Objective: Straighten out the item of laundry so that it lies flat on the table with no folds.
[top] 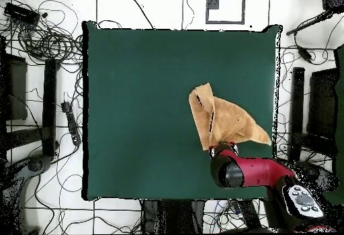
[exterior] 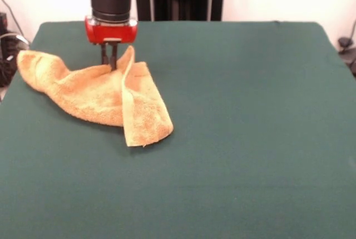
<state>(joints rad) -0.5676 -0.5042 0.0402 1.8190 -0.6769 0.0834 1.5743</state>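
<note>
In the front view, starting at the left edge of the worktop (exterior: 233, 139), the towel (exterior: 92, 91) begins as a rounded, bunched end almost at that edge, close to the far left corner. From there it runs as a long, crumpled band slanting rightward and toward the near side. At its right end a flap is doubled over the rest, and the flap's free corner points toward the near edge. So the towel is not flat: one fold is plain, and the left end looks gathered.

The gripper (exterior: 109, 61) comes straight down onto the far edge of the towel, about midway along it, just where a raised peak of cloth stands beside the fingers. The two dark fingers are close together, with the terry bunched around their tips. They look pinched on the cloth, though the contact itself is too small to be sure of.

The overhead view agrees: the towel (top: 222, 121) lies near one side edge of the worktop (top: 134, 98), with the arm over its edge nearest the robot.

The towel's long axis runs from left-far to right-near, and nearly all the cloth lies on the near side of the gripper. I judge that the folded flap is what must be opened next.
</note>
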